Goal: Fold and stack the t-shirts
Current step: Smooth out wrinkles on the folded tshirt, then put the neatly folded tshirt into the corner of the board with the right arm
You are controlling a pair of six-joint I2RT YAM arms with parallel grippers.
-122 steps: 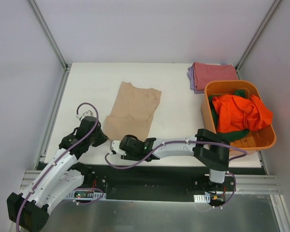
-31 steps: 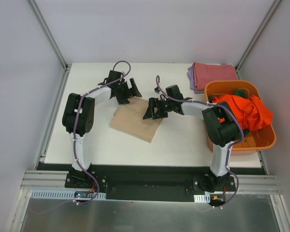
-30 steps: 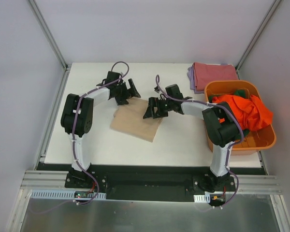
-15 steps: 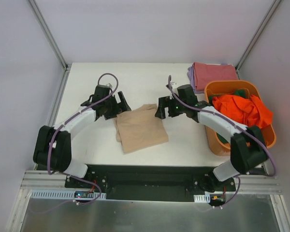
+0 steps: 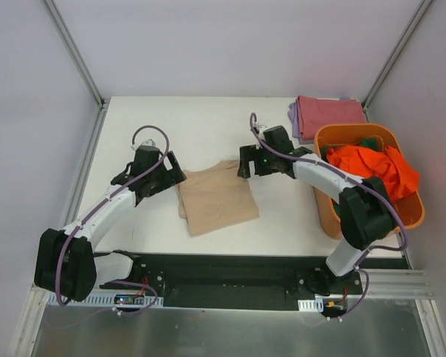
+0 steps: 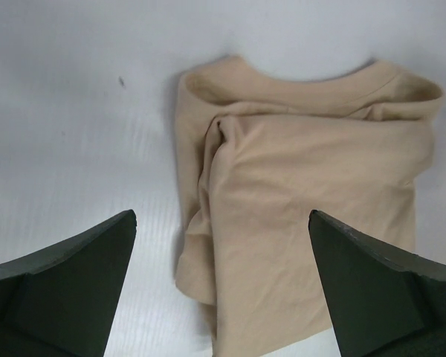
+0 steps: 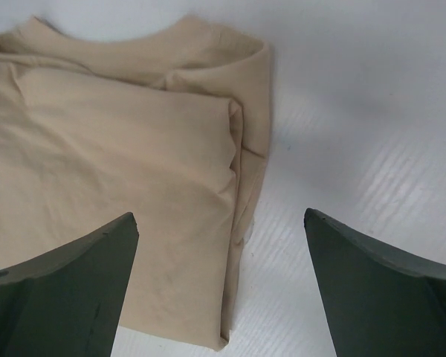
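Observation:
A beige t-shirt (image 5: 215, 197) lies folded into a rough square near the middle of the white table, its neckline at the far edge. Just off its left edge my left gripper (image 5: 171, 177) stands open and holds nothing; the left wrist view shows the beige t-shirt (image 6: 305, 201) below the left gripper (image 6: 221, 223). My right gripper (image 5: 244, 162) hovers open over the shirt's far right corner, also empty. In the right wrist view the beige t-shirt (image 7: 119, 163) fills the left side under the right gripper (image 7: 219, 219). A dusty red t-shirt (image 5: 328, 113) lies folded on a lavender one (image 5: 293, 113) at the back right.
An orange plastic tub (image 5: 357, 128) stands at the right edge of the table. It holds a crumpled bright orange t-shirt (image 5: 372, 172) with dark green cloth (image 5: 369, 143) under it. Metal frame posts run along both sides of the table.
The beige shirt was folded over toward the far edge and let go. Both grippers have since drawn apart from it, the left one moving further left.

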